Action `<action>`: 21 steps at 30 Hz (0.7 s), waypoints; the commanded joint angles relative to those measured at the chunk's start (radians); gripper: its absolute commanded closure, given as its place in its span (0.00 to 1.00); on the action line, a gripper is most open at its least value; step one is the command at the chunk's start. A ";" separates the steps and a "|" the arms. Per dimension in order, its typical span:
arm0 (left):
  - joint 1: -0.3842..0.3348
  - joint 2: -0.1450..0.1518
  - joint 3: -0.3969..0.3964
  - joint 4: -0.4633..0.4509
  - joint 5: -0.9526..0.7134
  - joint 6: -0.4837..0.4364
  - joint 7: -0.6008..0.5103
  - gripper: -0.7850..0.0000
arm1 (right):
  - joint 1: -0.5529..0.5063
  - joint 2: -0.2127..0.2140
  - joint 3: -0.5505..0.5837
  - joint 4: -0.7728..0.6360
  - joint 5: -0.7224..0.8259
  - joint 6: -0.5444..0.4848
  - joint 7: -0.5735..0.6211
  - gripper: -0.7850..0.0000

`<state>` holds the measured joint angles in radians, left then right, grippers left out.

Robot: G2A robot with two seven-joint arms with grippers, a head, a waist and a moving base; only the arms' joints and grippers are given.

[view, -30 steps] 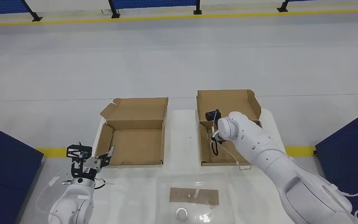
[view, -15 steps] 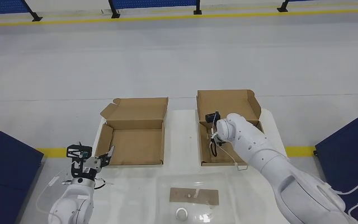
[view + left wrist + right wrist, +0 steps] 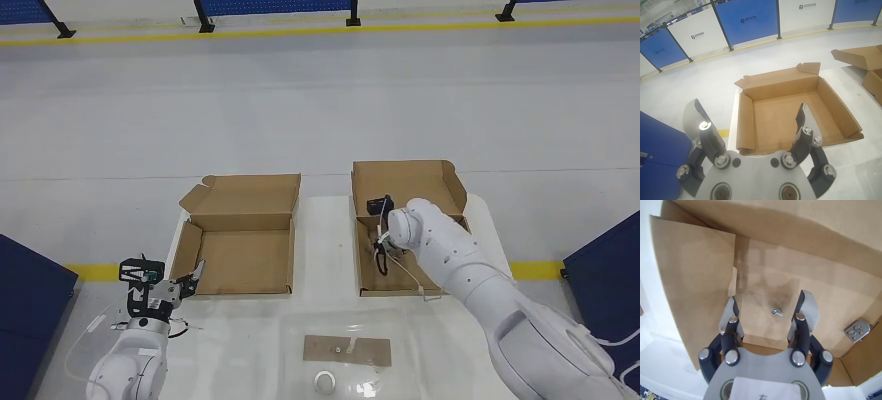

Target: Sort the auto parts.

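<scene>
white bench (image 3: 320, 300) surface noted, carrying two open cardboard boxes side by side. right gripper (image 3: 768, 295) is held inside the right box (image 3: 400, 182) with its fingers spread apart. a small silver bolt (image 3: 777, 311) is seen lying loose on the box floor under the open fingers, apart from both. a perforated metal plate (image 3: 857, 331) is lodged in one corner of the same box. left gripper (image 3: 749, 102) is held wide open just beside the left box (image 3: 245, 215), at the bench's edge. a cardboard strip (image 3: 347, 349) is laid flat on the bench nearer the robot.
</scene>
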<state>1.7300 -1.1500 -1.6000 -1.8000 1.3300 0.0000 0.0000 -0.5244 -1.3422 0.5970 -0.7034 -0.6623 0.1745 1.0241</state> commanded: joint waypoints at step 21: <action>0.000 0.000 0.000 0.000 0.000 0.000 0.000 0.00 | -0.102 0.119 0.234 -0.305 0.075 -0.207 0.161 0.00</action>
<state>1.7300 -1.1500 -1.6000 -1.8000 1.3300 0.0000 0.0000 -0.6262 -1.2228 0.8300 -1.0082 -0.5878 -0.0314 1.1851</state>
